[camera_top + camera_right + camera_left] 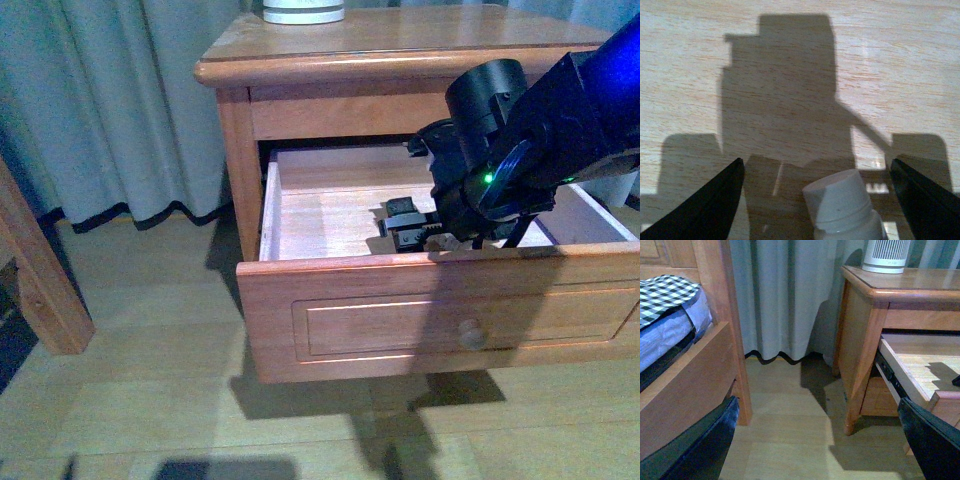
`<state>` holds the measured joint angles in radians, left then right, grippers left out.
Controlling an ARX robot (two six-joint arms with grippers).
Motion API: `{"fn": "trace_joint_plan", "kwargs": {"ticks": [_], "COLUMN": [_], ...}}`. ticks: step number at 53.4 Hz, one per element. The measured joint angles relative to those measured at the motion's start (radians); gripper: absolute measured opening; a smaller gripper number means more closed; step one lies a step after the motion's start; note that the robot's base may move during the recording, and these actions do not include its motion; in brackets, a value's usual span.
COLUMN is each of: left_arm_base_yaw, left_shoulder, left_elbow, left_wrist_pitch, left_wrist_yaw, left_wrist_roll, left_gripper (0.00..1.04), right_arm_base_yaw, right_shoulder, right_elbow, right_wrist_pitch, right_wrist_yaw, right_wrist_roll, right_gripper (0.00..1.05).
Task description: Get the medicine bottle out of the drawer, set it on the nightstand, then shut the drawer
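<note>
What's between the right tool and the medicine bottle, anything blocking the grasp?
Nothing visible. In the right wrist view the medicine bottle shows its cap between the open fingers of the right tool, with only bare drawer floor around it. The bottle's lower part runs out of frame.

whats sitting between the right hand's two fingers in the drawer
The medicine bottle sits between the fingers of the open right hand, touching neither; bare drawer floor fills the gaps. The right wrist view shows it.

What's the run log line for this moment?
drawer: open | right jaws: open, in drawer, astride medicine bottle, not touching | left jaws: open, clear of nightstand | stage: pre-grasp
</note>
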<state>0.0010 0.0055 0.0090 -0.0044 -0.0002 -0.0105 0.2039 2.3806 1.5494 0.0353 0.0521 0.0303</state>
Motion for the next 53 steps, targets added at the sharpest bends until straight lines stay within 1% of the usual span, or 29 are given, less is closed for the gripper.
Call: {"fn": "trace_joint_plan", "kwargs": {"ticks": [1, 3, 6, 8, 12, 15, 23, 37, 44, 53], "left_arm_base_yaw": [0.000, 0.000, 0.000, 0.000, 0.000, 0.000, 0.000, 0.000, 0.000, 0.000], "left_shoulder": [0.000, 0.000, 0.000, 0.000, 0.000, 0.000, 0.000, 0.000, 0.000, 0.000], "left_elbow": [0.000, 0.000, 0.000, 0.000, 0.000, 0.000, 0.000, 0.000, 0.000, 0.000], "left_wrist_pitch": [0.000, 0.000, 0.000, 0.000, 0.000, 0.000, 0.000, 0.000, 0.000, 0.000], "left_wrist_yaw": [0.000, 0.000, 0.000, 0.000, 0.000, 0.000, 0.000, 0.000, 0.000, 0.000], "left_wrist_roll": [0.000, 0.000, 0.000, 0.000, 0.000, 0.000, 0.000, 0.000, 0.000, 0.000], "left_gripper": [0.98, 0.98, 0.98, 0.98, 0.98, 0.98, 0.98, 0.98, 0.98, 0.98], "right_arm_base_yaw": [0.000, 0.001, 0.001, 0.001, 0.001, 0.001, 0.000, -0.012, -0.019, -0.028], "right_shoulder": [-0.006, -0.016, -0.027, -0.038, -0.056, -0.075, -0.152, -0.365, -0.402, -0.362], "right_elbow": [-0.011, -0.027, -0.045, -0.061, -0.088, -0.108, -0.140, -0.128, -0.057, 0.121], "right_wrist_pitch": [0.007, 0.014, 0.019, 0.026, 0.037, 0.046, 0.072, 0.091, 0.084, 0.057], "right_wrist_yaw": [-0.004, -0.003, -0.003, -0.002, 0.005, 0.004, 0.002, -0.048, -0.050, -0.002], "right_wrist_roll": [0.003, 0.002, 0.002, 0.002, -0.001, -0.005, -0.019, -0.036, -0.040, -0.068], "right_gripper": [0.67, 0.60, 0.54, 0.47, 0.36, 0.32, 0.31, 0.31, 0.31, 0.31]}}
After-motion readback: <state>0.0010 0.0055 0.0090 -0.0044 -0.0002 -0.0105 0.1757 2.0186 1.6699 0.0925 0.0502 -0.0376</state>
